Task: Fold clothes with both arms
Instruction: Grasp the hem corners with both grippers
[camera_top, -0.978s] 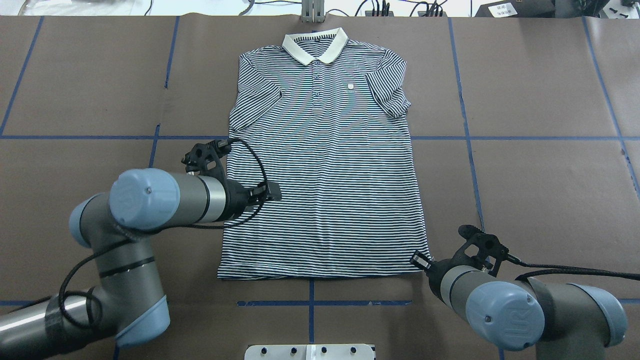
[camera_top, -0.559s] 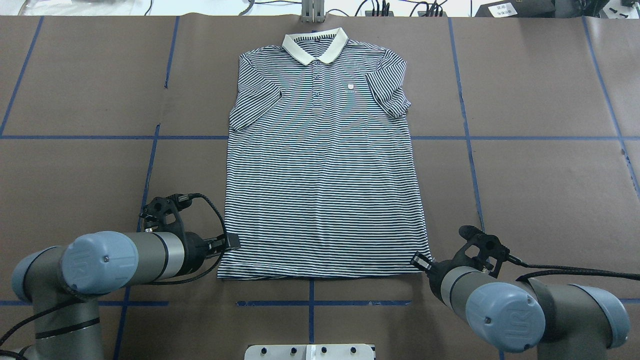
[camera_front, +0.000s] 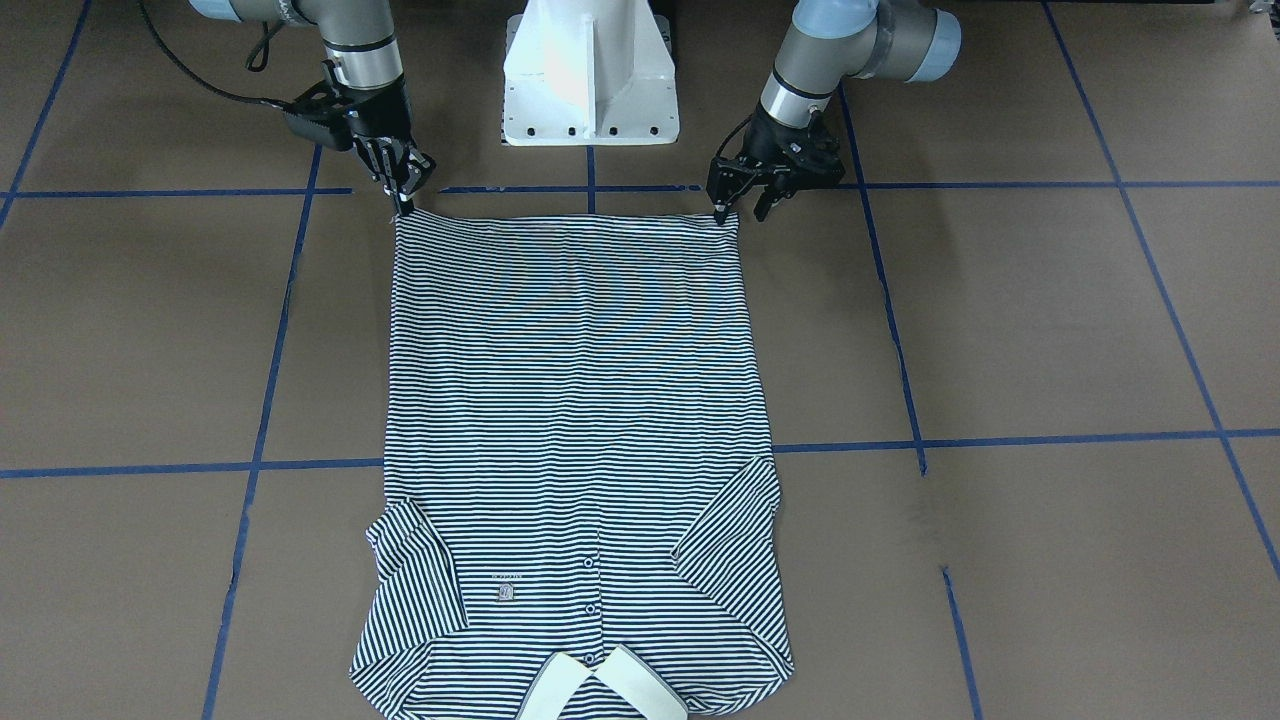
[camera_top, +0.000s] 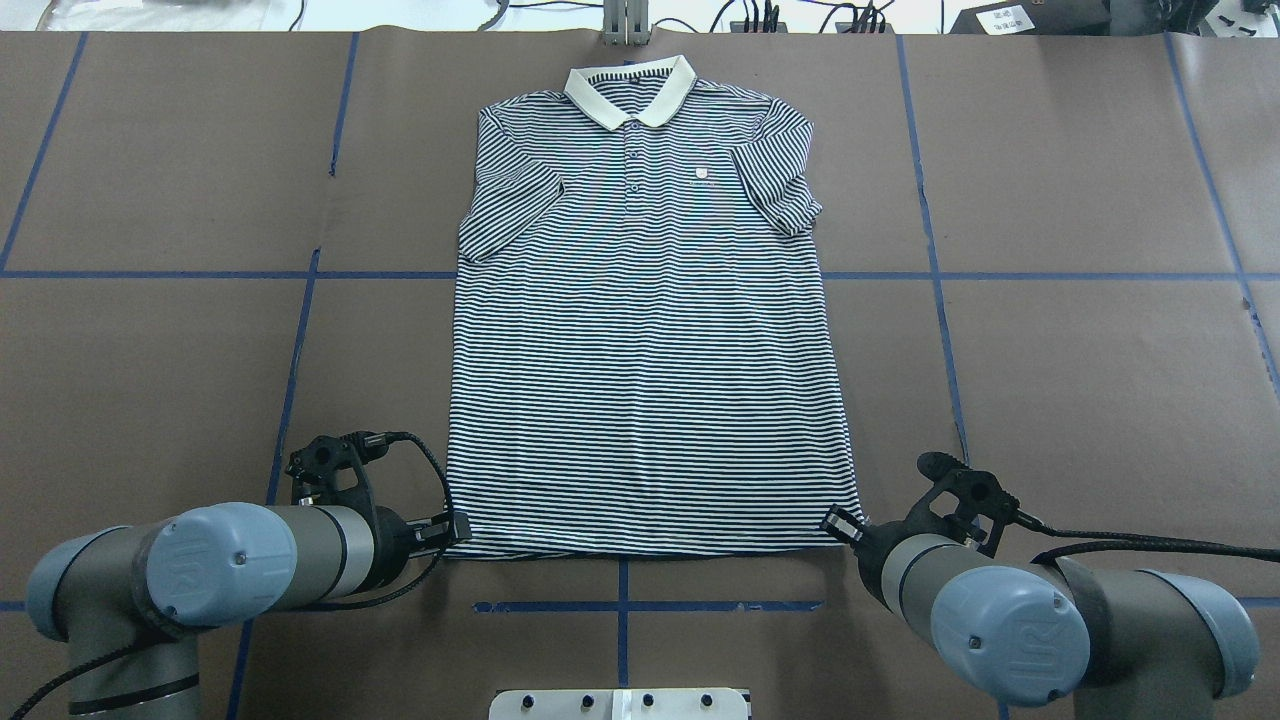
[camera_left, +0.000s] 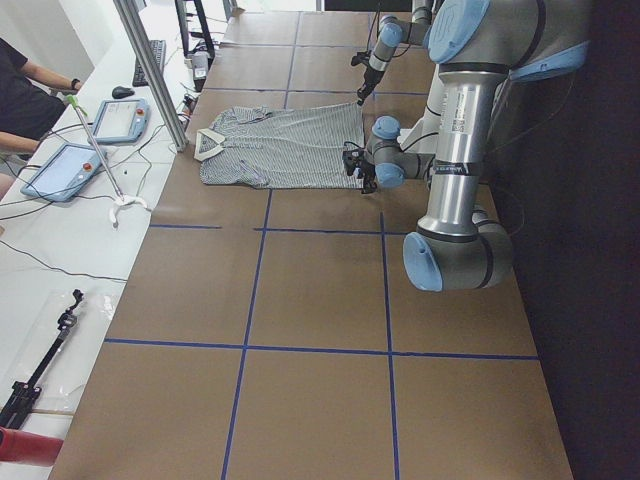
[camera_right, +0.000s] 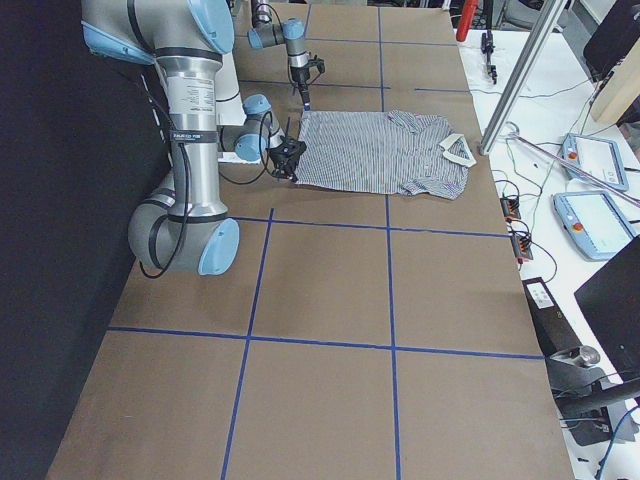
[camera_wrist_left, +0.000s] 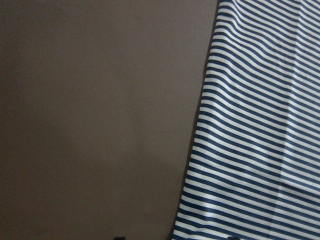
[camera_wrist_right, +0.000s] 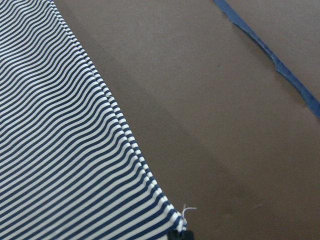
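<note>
From the front, right fingers (camera_front: 402, 200) pinch the shirt (camera_front: 570, 380) hem; left fingers (camera_front: 719, 203) gape; overhead hides both.

"UR" marked the left cap (camera_top: 190, 578), behind the left gripper (camera_top: 455, 528), and the right cap (camera_top: 1030, 628), behind the right gripper (camera_top: 838, 523); the polo shirt (camera_top: 650, 380) patch (camera_top: 703, 174) was illegible.

The front-facing view's bottom edge cuts off the polo shirt (camera_front: 575, 380) at its collar (camera_front: 645, 690).
</note>
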